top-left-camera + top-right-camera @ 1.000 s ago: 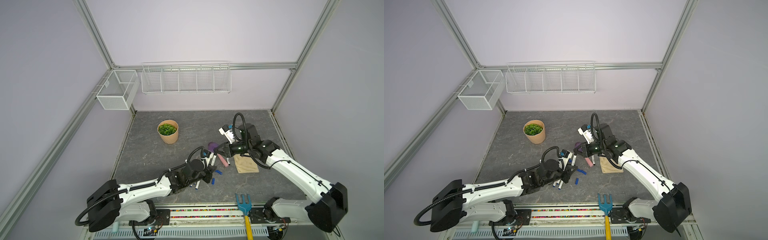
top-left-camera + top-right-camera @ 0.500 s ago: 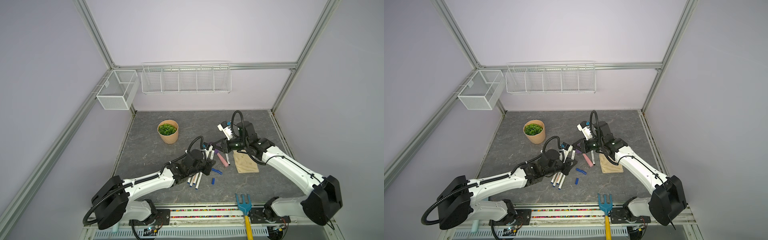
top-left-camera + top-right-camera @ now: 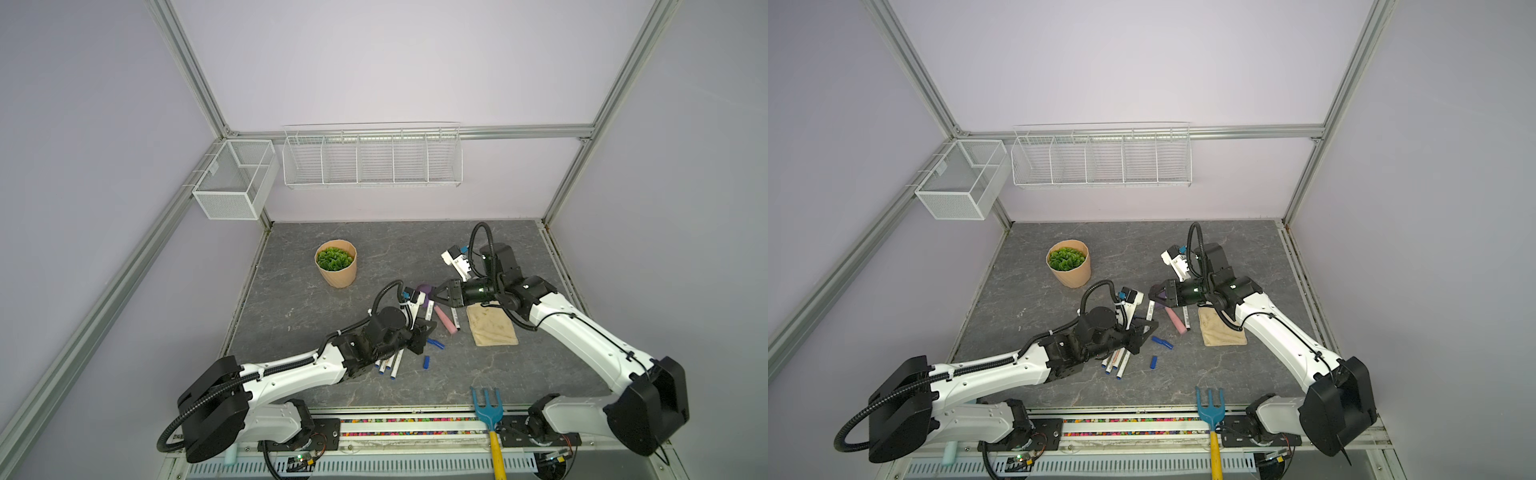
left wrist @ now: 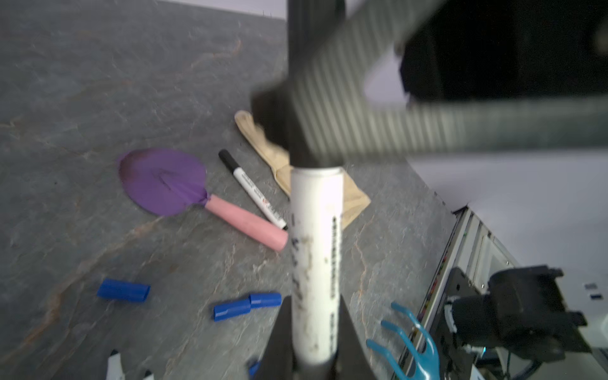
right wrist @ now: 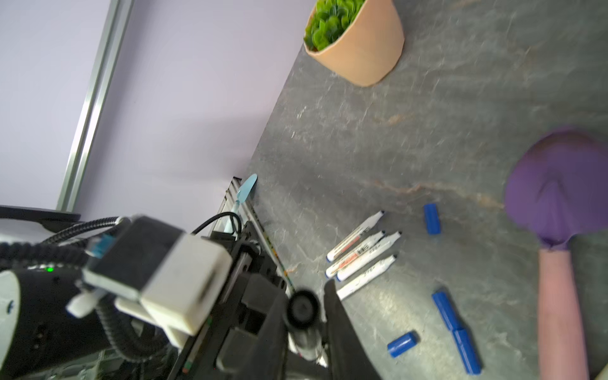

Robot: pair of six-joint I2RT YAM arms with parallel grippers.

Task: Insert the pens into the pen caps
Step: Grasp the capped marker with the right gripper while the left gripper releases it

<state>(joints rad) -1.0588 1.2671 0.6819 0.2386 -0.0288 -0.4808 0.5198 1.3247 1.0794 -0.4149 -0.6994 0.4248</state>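
The left tool (image 4: 314, 306) is clenched on a pen (image 4: 316, 230) above the surface (image 4: 98, 82), its black cap (image 5: 301, 309) between the jaws of the right tool (image 3: 434, 296); whether that tool pinches it I cannot tell. Four pens (image 5: 362, 255) and blue caps (image 5: 431, 218) lie loose nearby.

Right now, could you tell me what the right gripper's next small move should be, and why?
Probably open the right gripper a little more and then close it back onto the black cap. That cap looks seated on the pen, which the left gripper clamps, and a gap shows between cap and jaw.
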